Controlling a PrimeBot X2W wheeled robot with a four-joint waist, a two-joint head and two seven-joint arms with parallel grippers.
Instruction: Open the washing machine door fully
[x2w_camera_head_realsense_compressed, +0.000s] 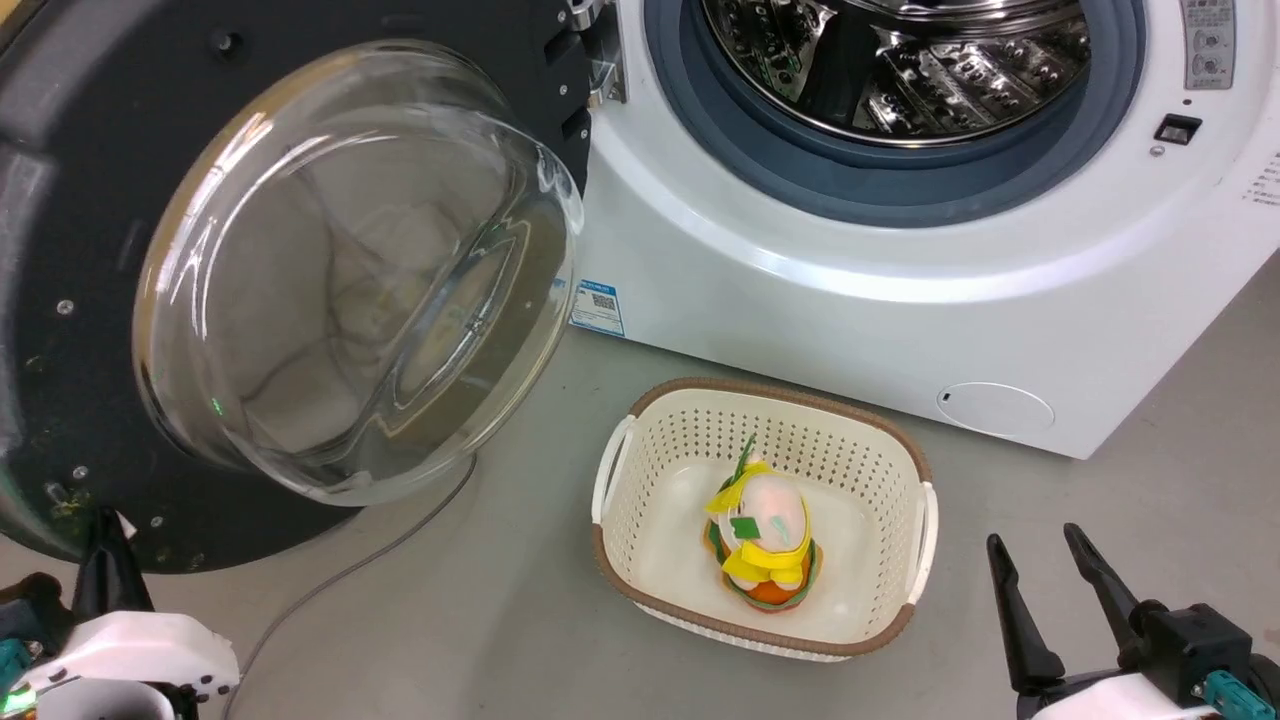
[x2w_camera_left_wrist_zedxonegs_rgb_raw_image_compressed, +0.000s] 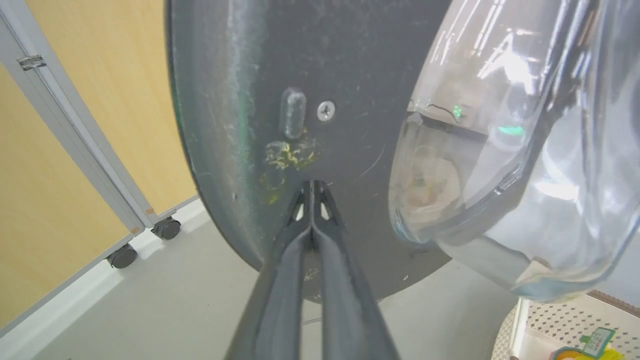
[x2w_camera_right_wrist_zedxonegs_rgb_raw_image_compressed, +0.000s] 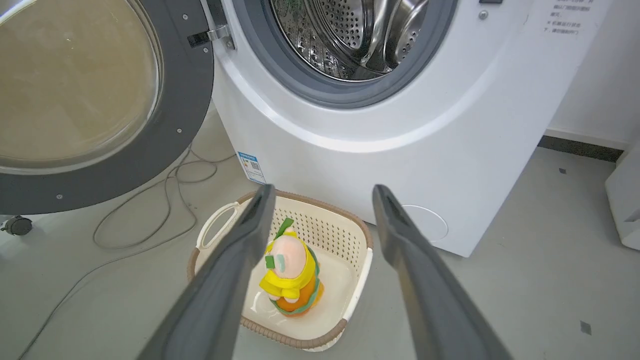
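Observation:
The washing machine door (x2w_camera_head_realsense_compressed: 60, 250) is a big black disc with a clear domed glass bowl (x2w_camera_head_realsense_compressed: 350, 270); it stands swung out to the left of the white washing machine (x2w_camera_head_realsense_compressed: 820, 300). The steel drum (x2w_camera_head_realsense_compressed: 900, 60) lies open behind its grey-blue ring. My left gripper (x2w_camera_left_wrist_zedxonegs_rgb_raw_image_compressed: 312, 186) is shut, its tips touching the door's black inner face (x2w_camera_left_wrist_zedxonegs_rgb_raw_image_compressed: 300, 60) below a screw, beside the glass bowl (x2w_camera_left_wrist_zedxonegs_rgb_raw_image_compressed: 525, 150). In the head view this gripper (x2w_camera_head_realsense_compressed: 105, 525) sits at the door's lower edge. My right gripper (x2w_camera_right_wrist_zedxonegs_rgb_raw_image_compressed: 322, 189) hangs open to the right of the basket, also at the lower right (x2w_camera_head_realsense_compressed: 1035, 545).
A cream basket (x2w_camera_head_realsense_compressed: 900, 470) holding a yellow and pink plush toy (x2w_camera_head_realsense_compressed: 765, 540) stands on the grey floor before the machine. A grey cable (x2w_camera_right_wrist_zedxonegs_rgb_raw_image_compressed: 130, 225) loops across the floor under the door. A wooden panel on castors (x2w_camera_left_wrist_zedxonegs_rgb_raw_image_compressed: 75, 125) stands behind the door.

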